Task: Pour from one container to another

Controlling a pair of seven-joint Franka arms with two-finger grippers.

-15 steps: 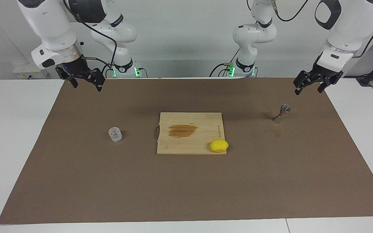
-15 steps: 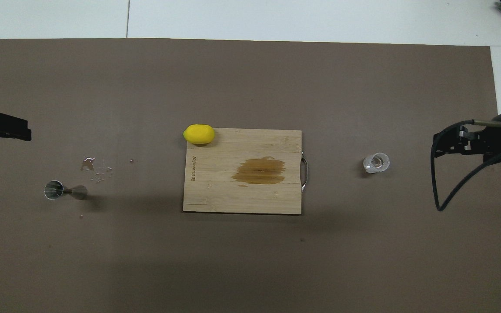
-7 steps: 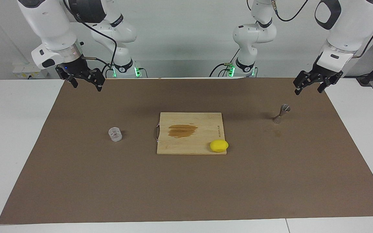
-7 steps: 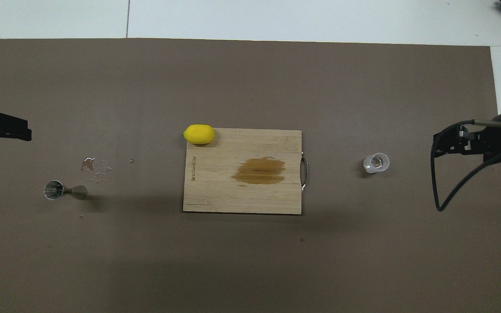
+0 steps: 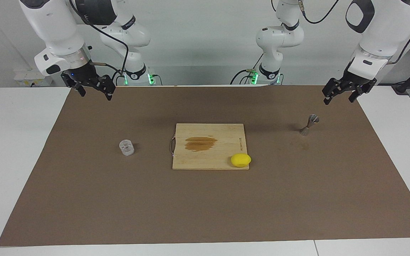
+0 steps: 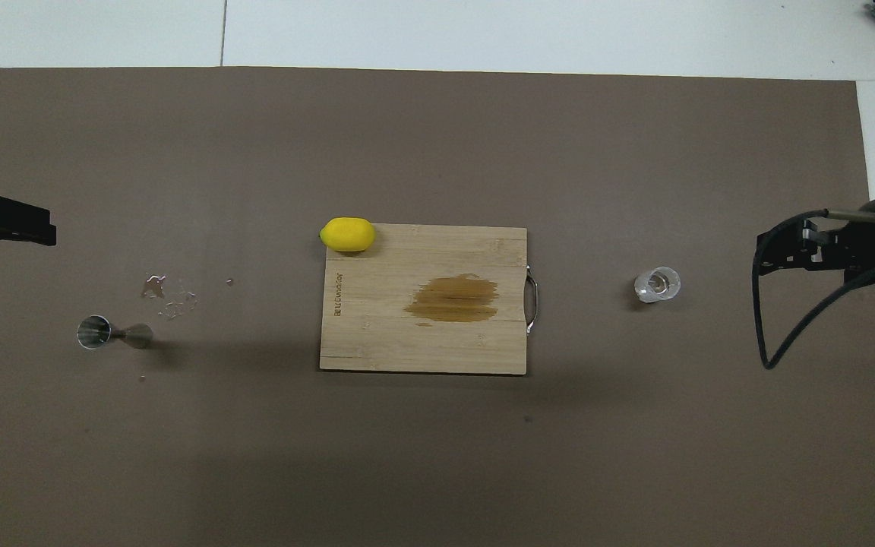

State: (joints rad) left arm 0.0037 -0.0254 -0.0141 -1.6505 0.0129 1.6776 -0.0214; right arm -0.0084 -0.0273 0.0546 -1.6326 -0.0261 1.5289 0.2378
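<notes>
We see the right gripper [image 5: 93, 90] open and empty, raised over the mat's edge; the glass tumbler [image 5: 126, 147] stands upright on the worktop [image 5: 20, 142] at 5 o'clock from it in the facing view, well apart. The left gripper [image 5: 343, 94], also open and empty, hangs with the metal jigger [image 5: 309, 124] upright at its 7 o'clock.

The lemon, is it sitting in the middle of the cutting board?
No, the lemon rests at a corner of the cutting board, overhanging its edge.
</notes>
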